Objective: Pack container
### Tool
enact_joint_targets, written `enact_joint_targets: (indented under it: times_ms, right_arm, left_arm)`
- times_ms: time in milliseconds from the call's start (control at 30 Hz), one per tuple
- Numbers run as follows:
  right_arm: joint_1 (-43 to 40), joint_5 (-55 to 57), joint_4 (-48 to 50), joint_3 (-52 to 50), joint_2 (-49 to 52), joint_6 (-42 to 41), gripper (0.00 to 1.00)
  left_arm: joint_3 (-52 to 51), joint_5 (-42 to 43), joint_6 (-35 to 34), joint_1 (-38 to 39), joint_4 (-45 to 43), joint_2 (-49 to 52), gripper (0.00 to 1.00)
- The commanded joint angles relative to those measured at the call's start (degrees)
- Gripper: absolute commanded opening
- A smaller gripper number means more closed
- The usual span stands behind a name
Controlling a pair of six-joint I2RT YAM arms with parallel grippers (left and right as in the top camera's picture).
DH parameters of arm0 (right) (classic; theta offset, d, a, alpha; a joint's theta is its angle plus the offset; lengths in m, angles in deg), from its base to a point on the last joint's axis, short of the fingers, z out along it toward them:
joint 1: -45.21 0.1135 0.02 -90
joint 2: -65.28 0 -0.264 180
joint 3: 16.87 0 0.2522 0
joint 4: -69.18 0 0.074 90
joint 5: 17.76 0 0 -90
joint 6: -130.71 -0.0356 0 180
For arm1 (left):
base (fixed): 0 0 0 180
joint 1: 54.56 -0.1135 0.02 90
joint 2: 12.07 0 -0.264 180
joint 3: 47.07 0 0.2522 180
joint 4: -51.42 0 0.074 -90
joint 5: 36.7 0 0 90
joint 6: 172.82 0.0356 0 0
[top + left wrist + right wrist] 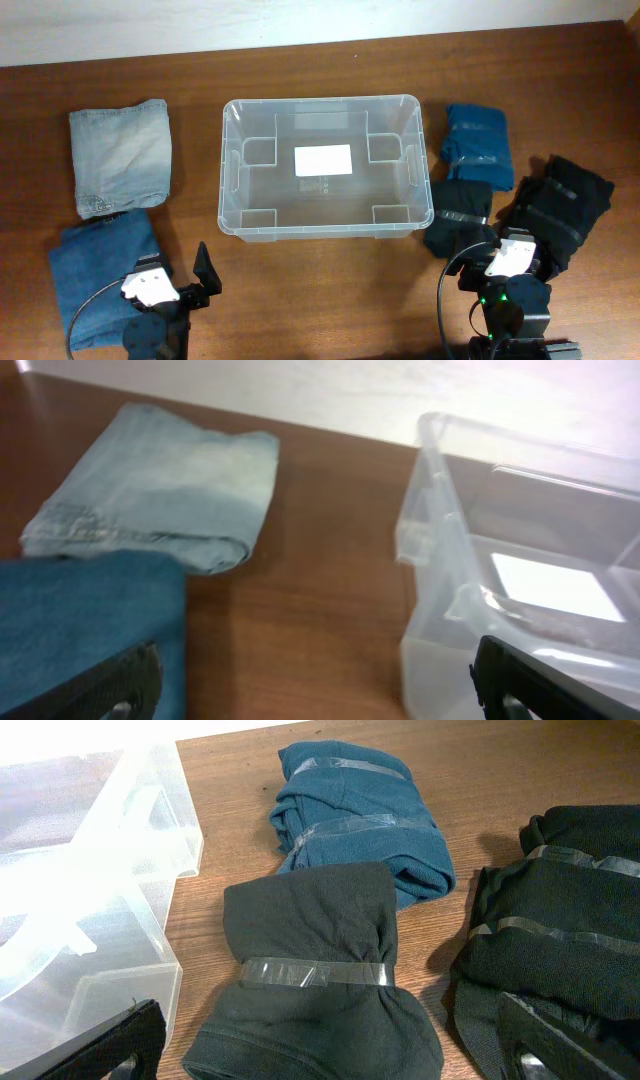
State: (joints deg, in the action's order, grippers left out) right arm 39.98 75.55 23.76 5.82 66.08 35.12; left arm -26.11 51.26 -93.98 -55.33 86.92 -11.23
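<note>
The container [228, 170] is a clear plastic tub in the middle of the table, empty, with a white label on its base. It also shows in the left wrist view [440, 560] and the right wrist view [90, 870]. My left gripper [175, 275] is open and empty at the front left; its jaws [315, 685] are over bare wood between a folded blue denim piece [80, 620] and the tub. My right gripper [497, 242] is open at the front right. Its jaws [330, 1055] hang on either side of the near end of a taped black bundle [310, 970].
A folded light denim piece [122, 155] lies at the left, with the blue denim [100, 270] in front of it. To the right of the tub are a taped teal bundle [478, 145], the black bundle [460, 215] and a larger taped black bundle [560, 210].
</note>
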Motion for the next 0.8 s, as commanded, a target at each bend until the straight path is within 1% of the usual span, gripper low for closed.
enact_joint_targets:
  times_ms: [0,67,133,167,267,333,433,567,633,767]
  right_arm:
    - [-0.4,-0.3,0.0,-0.4,-0.6,0.2,0.98]
    - [-0.4,-0.3,0.0,-0.4,-0.6,0.2,0.98]
    - [-0.4,-0.3,0.0,-0.4,-0.6,0.2,0.98]
    - [-0.4,-0.3,0.0,-0.4,-0.6,0.2,0.98]
    - [-0.4,-0.3,0.0,-0.4,-0.6,0.2,0.99]
    - [-0.4,-0.3,0.0,-0.4,-0.6,0.2,0.98]
    - [-0.4,-0.3,0.0,-0.4,-0.6,0.2,0.98]
    - [-0.4,-0.3,0.0,-0.4,-0.6,0.3,0.98]
    - [-0.4,-0.3,0.0,-0.4,-0.6,0.2,0.98]
    - [-0.4,-0.3,0.0,-0.4,-0.6,0.2,0.98]
  left_arm:
    - [-0.5,4.4,-0.1,0.0,-1.3,-0.5,1.0]
    - [0.7,5.8,-1.3,0.0,-1.0,-0.3,1.0]
    - [3.7,5.8,-4.1,0.0,-0.7,1.0,1.0]
    - [5.6,5.5,-4.2,0.0,-0.3,2.1,0.99]
    - [14.0,1.7,-4.2,0.0,3.2,9.0,1.0]
    - [21.6,-1.4,-4.2,0.0,7.0,16.5,0.99]
    - [34.1,-3.4,-4.2,0.0,13.0,30.0,0.99]
    - [52.3,-3.5,-3.1,-0.2,20.9,48.8,1.0]
    - [60.5,-2.9,0.1,-0.2,25.2,57.0,1.0]
    - [71.2,-3.0,6.1,-0.3,30.8,70.1,1.0]
